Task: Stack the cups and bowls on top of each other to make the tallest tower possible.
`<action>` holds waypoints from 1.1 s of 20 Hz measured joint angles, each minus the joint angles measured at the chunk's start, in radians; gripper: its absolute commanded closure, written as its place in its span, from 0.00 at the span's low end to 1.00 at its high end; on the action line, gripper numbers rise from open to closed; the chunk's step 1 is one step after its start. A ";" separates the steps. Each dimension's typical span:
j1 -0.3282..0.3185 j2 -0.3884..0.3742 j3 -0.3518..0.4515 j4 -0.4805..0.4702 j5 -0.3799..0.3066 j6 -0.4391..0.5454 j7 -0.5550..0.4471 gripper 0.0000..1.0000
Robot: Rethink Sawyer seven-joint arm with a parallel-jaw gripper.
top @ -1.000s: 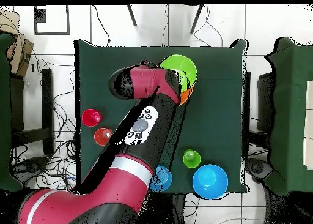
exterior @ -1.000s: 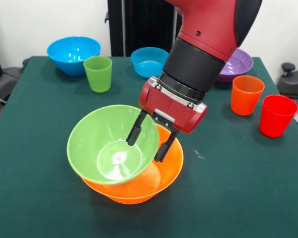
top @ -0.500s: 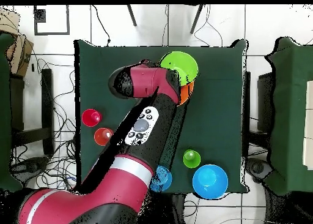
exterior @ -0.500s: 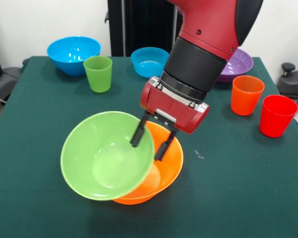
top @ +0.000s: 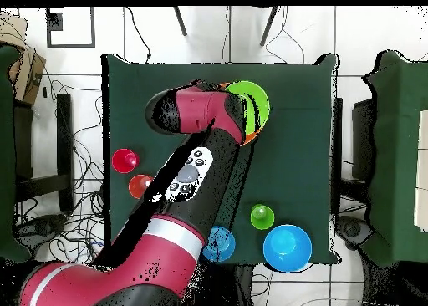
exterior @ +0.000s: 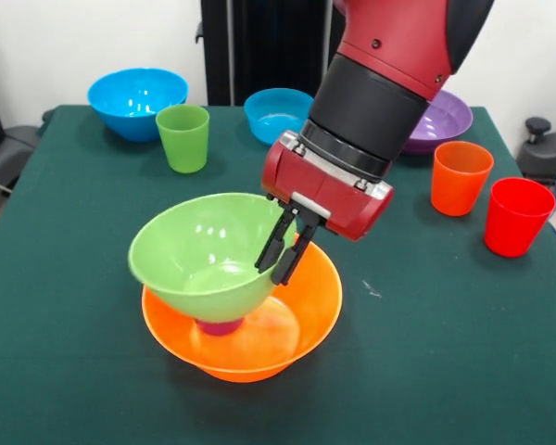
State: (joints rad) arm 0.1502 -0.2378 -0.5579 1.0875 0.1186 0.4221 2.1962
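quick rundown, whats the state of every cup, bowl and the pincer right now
pincer: shut on the green bowl's rim
green bowl: held, tilted, resting on the purple cup
purple cup: inside the orange bowl, mostly hidden
orange bowl: upright on the table
green cup: upright, loose
orange cup: upright, loose
red cup: upright, loose
large blue bowl: upright, empty
small blue bowl: upright, empty
purple bowl: upright, partly hidden
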 measured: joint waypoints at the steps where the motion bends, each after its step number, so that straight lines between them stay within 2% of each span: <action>1: 0.000 -0.001 0.000 0.000 0.002 0.000 0.000 1.00; 22: 0.007 -0.012 -0.005 0.007 0.045 0.000 0.000 1.00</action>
State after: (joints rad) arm 0.1572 -0.2502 -0.5633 1.0944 0.1637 0.4221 2.1962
